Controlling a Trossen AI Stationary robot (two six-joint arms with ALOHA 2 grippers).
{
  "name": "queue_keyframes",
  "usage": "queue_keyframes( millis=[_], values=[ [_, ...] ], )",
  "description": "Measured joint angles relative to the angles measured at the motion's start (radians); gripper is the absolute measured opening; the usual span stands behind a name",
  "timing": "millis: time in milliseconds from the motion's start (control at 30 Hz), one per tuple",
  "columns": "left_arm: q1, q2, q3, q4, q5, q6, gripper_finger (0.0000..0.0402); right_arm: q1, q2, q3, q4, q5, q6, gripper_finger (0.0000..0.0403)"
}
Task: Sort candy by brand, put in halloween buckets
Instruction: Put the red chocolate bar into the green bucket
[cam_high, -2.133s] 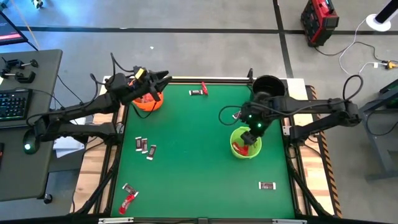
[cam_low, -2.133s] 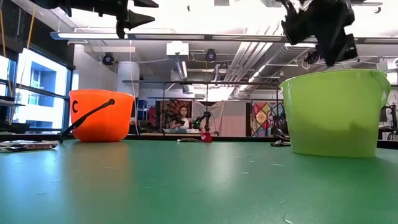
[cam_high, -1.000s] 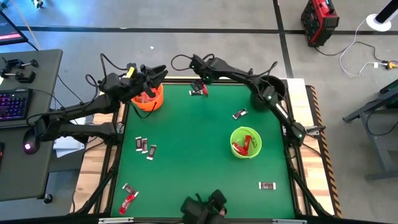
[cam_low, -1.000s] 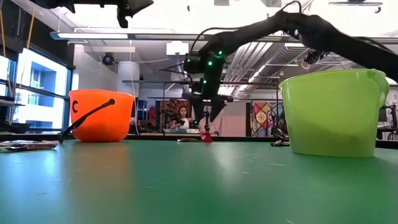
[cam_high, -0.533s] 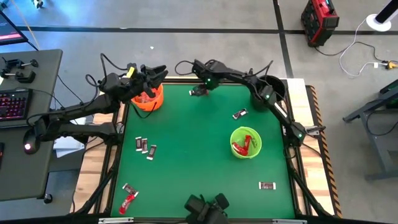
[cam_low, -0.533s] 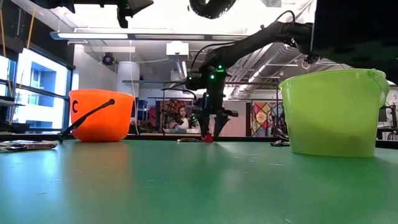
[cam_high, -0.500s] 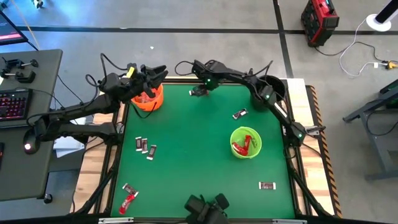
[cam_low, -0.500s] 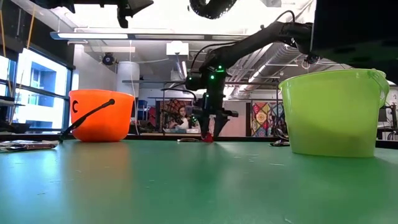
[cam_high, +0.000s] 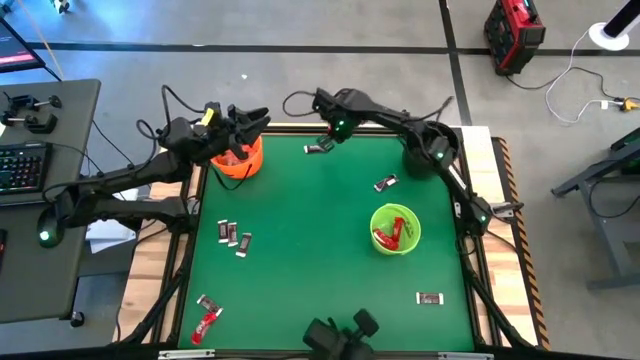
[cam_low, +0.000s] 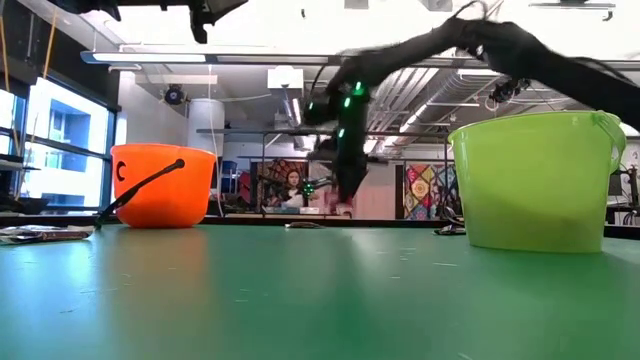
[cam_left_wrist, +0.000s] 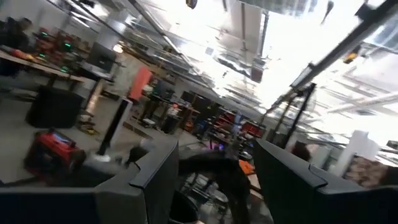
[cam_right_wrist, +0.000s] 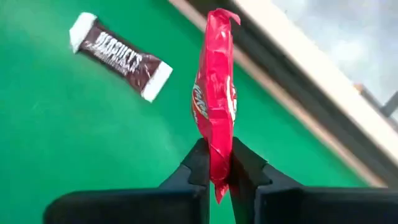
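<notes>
Right gripper (cam_right_wrist: 214, 163) is pinching a red candy (cam_right_wrist: 215, 106) by its lower end, fingers pressed tight on the wrapper, at the far edge of the green table (cam_high: 310, 250). The candy is standing upright above the mat, clear of it. A brown candy (cam_right_wrist: 119, 56) is lying flat on the mat just beside.

Left gripper (cam_high: 255, 120) is hanging over the orange bucket (cam_high: 240, 160), fingers spread, holding nothing visible.

The green bucket (cam_high: 395, 228) is already holding red wrappers, so it looks like the likely destination; it is sitting well apart from the pinch point. The black bucket (cam_high: 440, 140) is sitting at the far right corner.

Risks, as judged:
- The grip is taking only the wrapper's tail, so a quick swing could let it slip out.
- The carry path is passing near the black bucket, so an early release would mis-sort.
- Loose candies (cam_high: 385, 184) are lying between.
</notes>
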Motion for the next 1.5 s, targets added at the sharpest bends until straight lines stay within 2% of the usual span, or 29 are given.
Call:
queue_keyframes(
  millis=[133,233,333,433,633,767,900,967,1067,1167,1333,1500],
  values=[
    [0.000,-0.005,0.000,-0.002,0.096,-0.046,0.0197,0.005,-0.137,-0.022,-0.073,0.023,-0.076,0.0011],
    [0.000,-0.004,0.000,-0.011,0.184,-0.082,0.0197,0.013,-0.248,-0.082,-0.122,-0.011,-0.077,0.0012],
    [-0.017,-0.005,0.000,-0.062,0.225,-0.103,0.0197,0.039,-0.392,-0.217,-0.120,-0.034,-0.045,0.0010],
    [-0.047,-0.004,0.000,-0.127,0.233,-0.081,0.0197,0.090,-0.567,-0.409,-0.109,-0.056,0.027,0.0010],
    [-0.109,-0.001,-0.020,-0.215,0.243,0.011,0.0197,0.275,-0.929,-0.794,-0.065,-0.107,0.384,0.0013],
    [-0.129,-0.001,-0.029,-0.218,0.242,0.010,0.0197,0.450,-1.114,-0.950,-0.039,-0.135,0.698,0.0010],
    [-0.153,0.006,-0.029,-0.195,0.235,-0.079,0.0197,0.621,-1.222,-1.079,0.103,-0.155,0.947,0.0014],
    [-0.180,0.010,-0.029,-0.154,0.219,-0.130,0.0197,0.675,-1.234,-1.144,0.172,-0.144,0.998,0.0023],
    [-0.261,0.029,-0.029,-0.072,0.181,-0.157,0.0197,0.729,-1.228,-1.241,0.226,-0.145,0.988,0.0036],
    [-0.395,0.076,-0.003,-0.056,0.048,-0.139,0.0197,0.762,-1.227,-1.316,0.251,-0.164,0.976,0.0050],
    [-0.625,0.239,0.122,-0.168,-0.203,-0.068,0.0197,0.780,-1.231,-1.368,0.253,-0.157,0.833,0.0094],
    [-0.762,0.367,0.313,-0.362,-0.342,-0.097,0.0197,0.779,-1.231,-1.360,0.281,-0.144,0.700,0.0154]
  ],
)
